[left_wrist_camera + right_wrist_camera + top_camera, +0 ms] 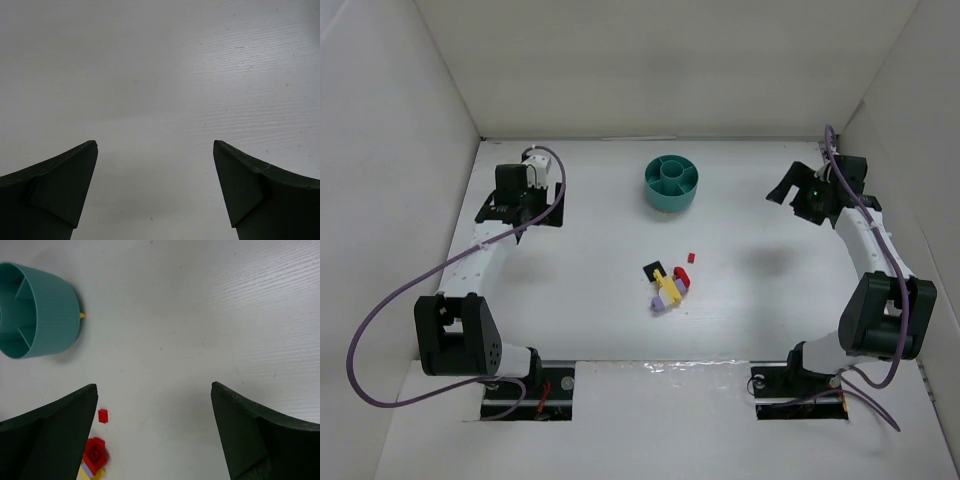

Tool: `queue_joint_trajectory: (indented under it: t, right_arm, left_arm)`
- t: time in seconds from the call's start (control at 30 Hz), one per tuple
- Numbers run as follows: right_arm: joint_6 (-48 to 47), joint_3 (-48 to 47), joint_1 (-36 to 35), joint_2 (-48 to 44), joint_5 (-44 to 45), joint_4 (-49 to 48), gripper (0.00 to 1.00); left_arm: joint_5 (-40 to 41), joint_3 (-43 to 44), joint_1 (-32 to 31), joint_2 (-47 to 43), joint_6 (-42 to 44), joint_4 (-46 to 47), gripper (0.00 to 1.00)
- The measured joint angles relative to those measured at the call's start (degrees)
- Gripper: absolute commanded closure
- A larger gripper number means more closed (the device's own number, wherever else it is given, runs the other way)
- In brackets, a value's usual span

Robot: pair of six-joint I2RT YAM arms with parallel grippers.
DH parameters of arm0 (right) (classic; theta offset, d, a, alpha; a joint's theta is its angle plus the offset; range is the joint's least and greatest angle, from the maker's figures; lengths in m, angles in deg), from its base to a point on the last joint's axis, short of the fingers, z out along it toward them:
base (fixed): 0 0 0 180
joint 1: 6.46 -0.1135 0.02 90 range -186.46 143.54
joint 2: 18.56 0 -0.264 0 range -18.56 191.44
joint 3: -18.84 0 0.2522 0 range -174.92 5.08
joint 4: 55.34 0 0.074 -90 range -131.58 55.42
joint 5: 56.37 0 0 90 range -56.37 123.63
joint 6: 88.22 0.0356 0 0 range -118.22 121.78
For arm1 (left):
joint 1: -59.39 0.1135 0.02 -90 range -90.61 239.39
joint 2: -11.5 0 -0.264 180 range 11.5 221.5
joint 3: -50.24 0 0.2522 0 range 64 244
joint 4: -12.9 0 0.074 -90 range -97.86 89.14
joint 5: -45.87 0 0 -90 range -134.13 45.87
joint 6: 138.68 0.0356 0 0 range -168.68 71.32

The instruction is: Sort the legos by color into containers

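Behind the wall of teal dish (55, 310), only a yellow sliver (82, 315) peeking out. Nearby, heaped overlapping legos (669, 283). Spread wide, empty: left gripper (155, 142), right gripper (154, 385)

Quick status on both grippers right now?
Left gripper: open, holding nothing.
Right gripper: open, holding nothing.

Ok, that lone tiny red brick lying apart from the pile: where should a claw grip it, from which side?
Probably its two opposite side faces, coming straight down from above: the red brick looks low and flat on the table, clear of the pile, with room all round.
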Motion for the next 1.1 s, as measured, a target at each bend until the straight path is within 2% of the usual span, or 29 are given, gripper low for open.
queue_joint_trajectory:
  t: [0.13, 0.27, 0.37, 0.4, 0.57, 0.73, 0.83, 0.9, 1.03, 1.07, 1.1]
  right_arm:
    - [-3.9, -0.1, 0.0, 0.0, -2.5, 4.4, 0.05]
    - [-8.0, -0.5, -2.0, 0.6, -5.4, 9.9, 0.17]
    - [-10.3, -0.4, -6.8, 0.9, -5.6, 11.4, 0.28]
    - [-11.3, -0.4, -8.9, 0.9, -5.5, 11.4, 0.35]
    - [-23.1, 0.7, -19.7, 0.8, -6.3, 12.6, 0.48]
    - [-38.5, 0.6, -23.6, 1.9, -9.9, 17.2, 0.48]
    - [-45.2, -2.9, -25.2, 7.2, -10.3, 20.7, 0.45]
    - [-47.7, -5.1, -26.8, 11.1, -10.1, 21.7, 0.36]
    - [-47.6, -6.8, -31.1, 16.1, -6.9, 20.9, 0.31]
    - [-47.3, -6.8, -32.0, 16.7, -5.9, 20.4, 0.29]
    - [-46.6, -6.8, -32.9, 17.0, -5.1, 19.8, 0.08]
  left_arm:
    - [-3.2, -0.5, 0.0, -0.9, 2.2, -0.6, 0.00]
    - [-10.0, -4.8, -0.8, -7.1, 5.6, -1.2, 0.00]
    - [-12.2, -5.5, -3.1, -10.7, 7.3, -1.7, 0.00]
    - [-12.9, -5.5, -3.7, -11.2, 7.8, -1.7, 0.00]
    - [-16.0, -6.0, -4.5, -12.4, 11.4, -2.8, 0.00]
    - [-18.1, -6.6, -4.4, -13.9, 13.9, -4.5, 0.00]
    - [-18.6, -6.6, -4.4, -14.3, 15.0, -4.9, 0.00]
    - [-18.7, -6.6, -4.4, -14.3, 15.6, -5.2, 0.00]
    - [-18.7, -6.6, -4.4, -14.4, 16.4, -5.6, 0.00]
    - [-18.6, -6.6, -4.4, -14.4, 16.5, -5.6, 0.00]
    - [-18.6, -6.6, -4.4, -14.4, 16.6, -5.6, 0.00]
